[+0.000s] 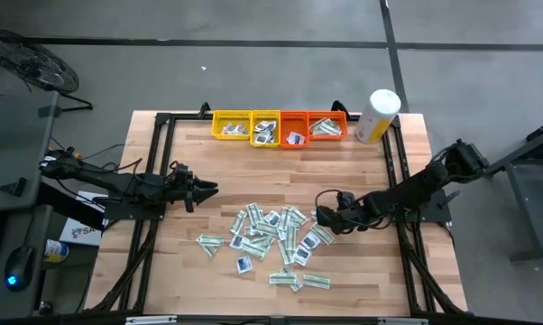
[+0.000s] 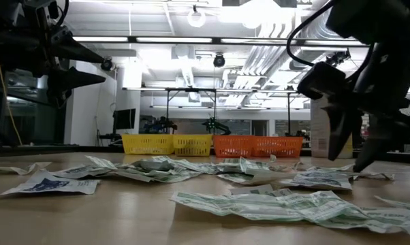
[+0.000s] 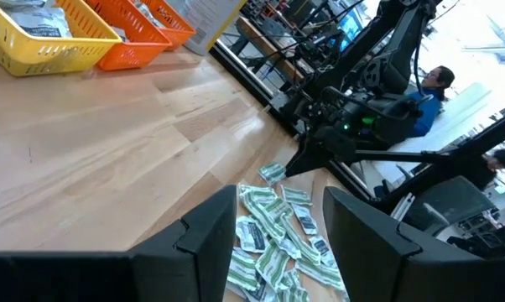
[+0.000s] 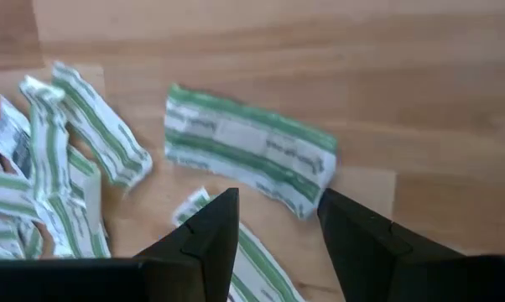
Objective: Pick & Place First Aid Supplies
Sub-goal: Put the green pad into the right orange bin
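I've got the right gripper (image 1: 323, 217) low at the 3 o'clock edge of the packets (image 1: 271, 236), which lie scattered over the table (image 1: 163, 271) from centre towards 6 o'clock. Through the right wrist camera my fingers (image 4: 204, 239) stand apart, a moderate gap, nothing between them, and one white-and-green strip (image 4: 248, 151) lies flat on the wood just ahead of the tips, off to the side of the main scatter. From table height the right gripper (image 2: 358, 153) hangs with its tips just over the paper; I can't tell whether they touch. The left gripper (image 1: 204, 189) is out at 9 o'clock, well apart from the pile, pointing towards centre. In its own camera the left fingers (image 3: 206, 231) are part open and empty, high above the wood, looking across the packets (image 3: 278, 235) to the right arm (image 3: 353, 126) beyond. Along the 12 o'clock edge I see the yellow trays (image 1: 244, 125) and the orange trays (image 1: 313, 126) in one row, touching, each with a few packets inside. The canister (image 1: 377, 116) stands just beside the orange end, towards 1 o'clock. Beyond the table, the left wrist camera catches a person (image 3: 433, 92) in blue.
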{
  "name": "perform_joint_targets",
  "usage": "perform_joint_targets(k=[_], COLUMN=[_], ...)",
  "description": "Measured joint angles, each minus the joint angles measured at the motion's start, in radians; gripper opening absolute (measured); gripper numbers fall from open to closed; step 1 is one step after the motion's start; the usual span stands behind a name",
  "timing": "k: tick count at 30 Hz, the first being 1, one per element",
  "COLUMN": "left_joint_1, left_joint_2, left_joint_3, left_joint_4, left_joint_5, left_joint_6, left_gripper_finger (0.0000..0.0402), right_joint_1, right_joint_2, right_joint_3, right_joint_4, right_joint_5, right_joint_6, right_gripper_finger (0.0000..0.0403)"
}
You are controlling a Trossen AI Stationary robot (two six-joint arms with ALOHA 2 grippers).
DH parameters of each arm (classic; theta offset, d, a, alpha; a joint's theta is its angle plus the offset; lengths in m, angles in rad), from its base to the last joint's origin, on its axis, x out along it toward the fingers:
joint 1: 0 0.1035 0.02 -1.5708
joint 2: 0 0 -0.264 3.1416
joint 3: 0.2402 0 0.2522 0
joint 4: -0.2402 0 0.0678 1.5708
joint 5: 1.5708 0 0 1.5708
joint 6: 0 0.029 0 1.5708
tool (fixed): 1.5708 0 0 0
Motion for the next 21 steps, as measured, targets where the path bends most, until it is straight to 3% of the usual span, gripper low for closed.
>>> perform_joint_targets(k=[10, 21], left_joint_1=[0.000, 0.000], left_joint_2=[0.000, 0.000], left_joint_3=[0.000, 0.000], left_joint_4=[0.000, 0.000], left_joint_5=[0.000, 0.000], left_joint_6=[0.000, 0.000], left_gripper_finger=[0.0179, 0.0179], right_joint_1=[-0.041, -0.044], right_joint_2=[0.025, 0.042], right_joint_3=[0.000, -0.001], right_joint_4=[0.002, -0.008], right_joint_5=[0.011, 0.016], right_joint_6=[-0.029, -0.065], right_gripper_finger=[0.0147, 0.0031])
